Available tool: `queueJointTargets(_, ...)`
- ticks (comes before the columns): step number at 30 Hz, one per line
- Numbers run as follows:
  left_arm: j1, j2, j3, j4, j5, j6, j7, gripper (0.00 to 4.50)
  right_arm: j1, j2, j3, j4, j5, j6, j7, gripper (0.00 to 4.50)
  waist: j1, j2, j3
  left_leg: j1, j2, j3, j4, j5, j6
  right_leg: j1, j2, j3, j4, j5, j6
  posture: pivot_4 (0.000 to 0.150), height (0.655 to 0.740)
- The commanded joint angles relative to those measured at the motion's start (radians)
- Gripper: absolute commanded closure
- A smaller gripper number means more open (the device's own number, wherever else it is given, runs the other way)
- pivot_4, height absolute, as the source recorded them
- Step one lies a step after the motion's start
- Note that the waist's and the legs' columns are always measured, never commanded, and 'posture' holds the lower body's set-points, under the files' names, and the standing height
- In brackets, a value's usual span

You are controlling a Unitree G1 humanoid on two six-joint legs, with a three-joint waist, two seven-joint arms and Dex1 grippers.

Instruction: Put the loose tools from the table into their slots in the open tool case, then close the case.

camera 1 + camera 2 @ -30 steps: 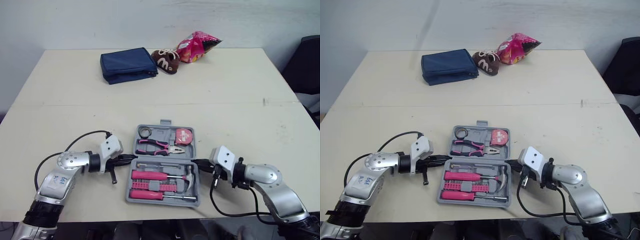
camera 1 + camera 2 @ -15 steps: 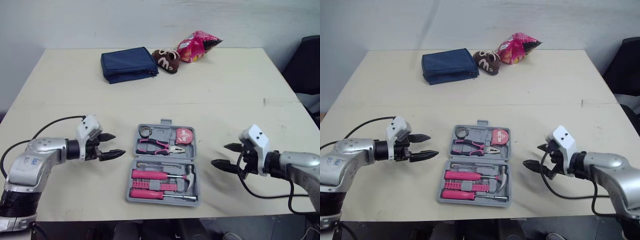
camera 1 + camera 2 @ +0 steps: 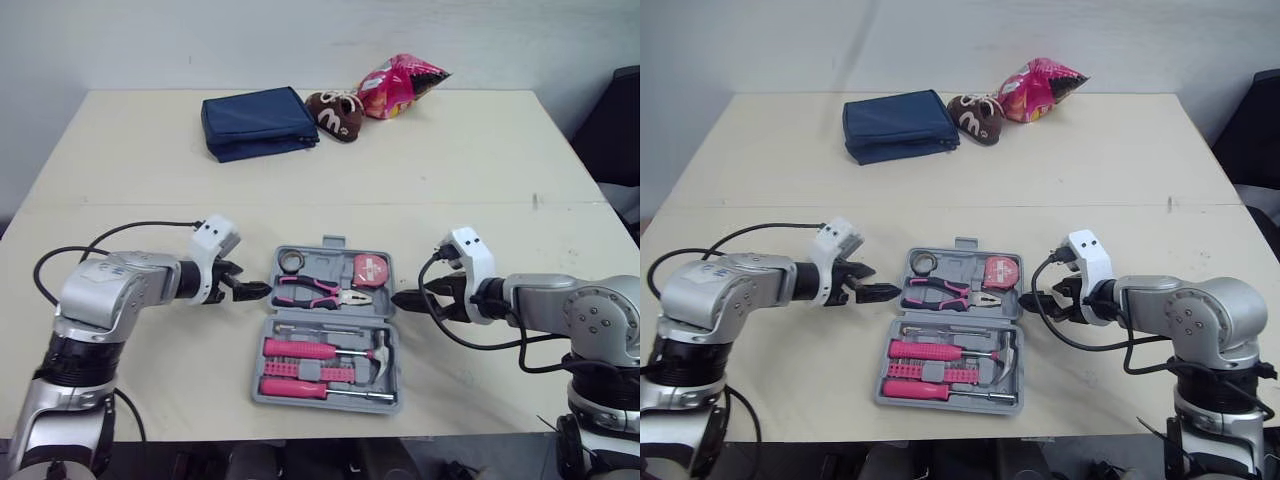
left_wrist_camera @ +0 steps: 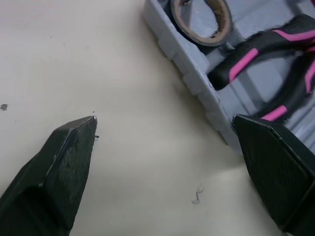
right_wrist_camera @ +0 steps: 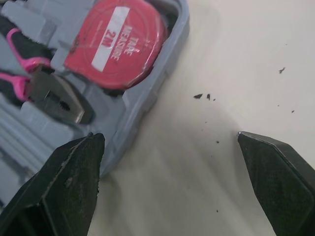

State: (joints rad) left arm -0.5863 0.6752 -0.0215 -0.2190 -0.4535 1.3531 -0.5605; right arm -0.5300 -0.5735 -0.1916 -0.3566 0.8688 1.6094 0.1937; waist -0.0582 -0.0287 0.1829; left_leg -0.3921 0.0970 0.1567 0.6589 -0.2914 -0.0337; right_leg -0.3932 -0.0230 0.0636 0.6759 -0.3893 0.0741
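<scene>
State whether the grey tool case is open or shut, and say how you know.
Open: the tool case lies spread flat, its pliers, tape measure and hammer exposed in their slots.

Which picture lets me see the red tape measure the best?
The right wrist view: the tape measure sits close up in the tool case, and its white label reads 2M. The two eye views show it as a small red patch in the case's far right corner, beside the pliers.

One tool case (image 3: 331, 244), one pouch (image 3: 258, 122), one snack bag, one plush toy.
</scene>
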Motion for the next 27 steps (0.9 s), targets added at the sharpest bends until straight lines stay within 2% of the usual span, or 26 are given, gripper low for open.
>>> queueJointTargets(1, -0.027, -0.024, -0.001, -0.005, 0.004, 0.037, 0.034, 0.04, -0.036, 0.023, 0.010, 0.021, 0.053, 0.005, -0.082, 0.00, 0.000, 0.000, 0.000, 0.000, 0.000, 0.000, 0.000, 0.000, 0.000, 0.000, 0.000, 0.000, 0.001, 0.000, 0.000, 0.150, 0.7400)
queueJointTargets(8, -0.048, -0.043, -0.011, -0.033, -0.007, 0.096, 0.064, 0.04, -0.079, 0.099, 0.019, 0.102, 0.103, 0.005, -0.244, 0.00, 0.000, 0.000, 0.000, 0.000, 0.000, 0.000, 0.000, 0.001, 0.000, 0.000, 0.000, 0.000, 0.001, 0.000, 0.000, 0.150, 0.7400)
queueJointTargets(12, -0.058, -0.049, -0.020, -0.042, -0.013, 0.116, 0.069, 0.04, -0.080, 0.098, 0.027, 0.124, 0.148, 0.005, -0.302, 0.00, -0.002, 0.000, 0.000, 0.001, 0.000, 0.000, 0.000, 0.001, 0.000, 0.000, 0.000, 0.000, 0.002, 0.000, 0.000, 0.150, 0.7400)
queueJointTargets(14, -0.063, -0.050, -0.026, -0.047, -0.016, 0.126, 0.070, 0.00, -0.080, 0.099, 0.026, 0.130, 0.173, 0.005, -0.330, 0.52, -0.002, 0.000, 0.000, 0.001, 0.000, 0.000, 0.000, 0.001, 0.000, 0.001, 0.000, 0.000, 0.002, 0.000, 0.000, 0.150, 0.7400)
queueJointTargets(15, -0.065, -0.048, -0.030, -0.051, -0.018, 0.131, 0.069, 0.27, -0.080, 0.100, 0.025, 0.133, 0.191, 0.005, -0.342, 0.84, -0.002, 0.000, 0.000, 0.001, 0.000, 0.000, 0.000, 0.001, 0.000, 0.001, 0.000, 0.000, 0.001, 0.000, 0.000, 0.150, 0.7400)
queueJointTargets(17, -0.067, -0.045, -0.037, -0.058, -0.023, 0.137, 0.065, 0.83, -0.080, 0.102, 0.021, 0.139, 0.221, 0.005, -0.367, 1.77, -0.002, 0.000, 0.000, 0.001, 0.000, 0.000, 0.000, 0.001, 0.000, 0.000, 0.000, 0.000, 0.001, 0.000, 0.000, 0.150, 0.7400)
queueJointTargets(20, -0.065, -0.050, -0.043, -0.065, -0.028, 0.142, 0.068, 1.89, -0.078, 0.118, 0.004, 0.149, 0.267, 0.005, -0.410, 2.99, -0.001, 0.000, 0.000, 0.001, 0.000, 0.000, 0.000, 0.001, -0.001, 0.000, 0.000, 0.000, 0.001, 0.000, 0.000, 0.150, 0.7400)
queueJointTargets(22, -0.064, -0.056, -0.041, -0.066, -0.033, 0.142, 0.067, 2.84, -0.077, 0.137, -0.015, 0.158, 0.297, 0.005, -0.439, 3.99, -0.001, 0.000, 0.000, 0.001, 0.000, 0.000, 0.000, 0.001, 0.000, 0.000, 0.000, 0.000, 0.001, 0.000, 0.000, 0.150, 0.7400)
queueJointTargets(24, -0.064, -0.063, -0.036, -0.065, -0.038, 0.142, 0.066, 3.60, -0.077, 0.153, -0.032, 0.162, 0.320, 0.005, -0.466, 4.47, -0.001, 0.000, 0.000, 0.001, 0.000, 0.000, 0.000, 0.001, 0.000, 0.000, 0.000, 0.000, 0.001, 0.000, 0.000, 0.150, 0.7400)
queueJointTargets(26, -0.059, -0.082, -0.010, -0.068, -0.045, 0.125, 0.066, 4.36, -0.082, 0.196, -0.077, 0.135, 0.316, 0.004, -0.471, 4.50, -0.001, 0.000, 0.000, 0.001, 0.000, 0.000, 0.000, 0.001, 0.000, 0.000, 0.000, 0.000, 0.002, 0.000, 0.000, 0.150, 0.7400)
queueJointTargets(27, -0.056, -0.093, 0.006, -0.069, -0.050, 0.119, 0.067, 4.47, -0.084, 0.207, -0.087, 0.113, 0.318, -0.006, -0.457, 4.50, -0.001, 0.000, 0.000, 0.001, 0.000, 0.000, 0.000, 0.001, 0.000, 0.001, 0.000, 0.000, 0.002, 0.000, 0.000, 0.150, 0.7400)
